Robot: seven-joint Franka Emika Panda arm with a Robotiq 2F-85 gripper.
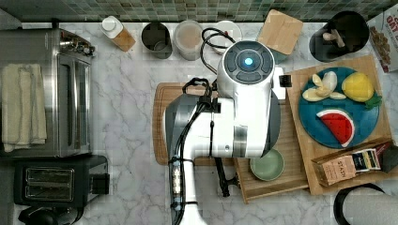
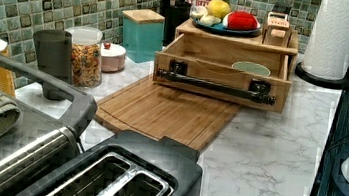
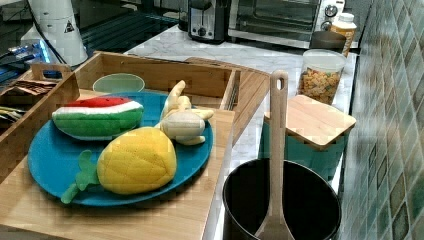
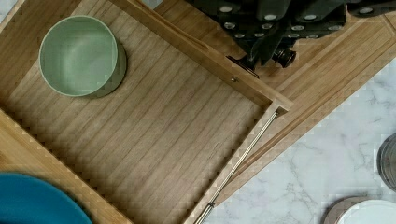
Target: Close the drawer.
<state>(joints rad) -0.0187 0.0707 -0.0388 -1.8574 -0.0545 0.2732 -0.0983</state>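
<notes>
Drawer stood pulled out over the cutting board.
A green bowl sat in one corner; the gripper hung over the front rim, its finger spacing unclear.

Not much you can actually read here. The tea packet in the wooden holder at the box top's edge says "STASH" in the top view. The cereal box at the counter's back corner, top view's right, shows "OAT" at the frame edge. In the right view, the robot base has a little black warning triangle sticker. The cereal box lettering in the left view can partly be read, as "AT BIT".
</notes>
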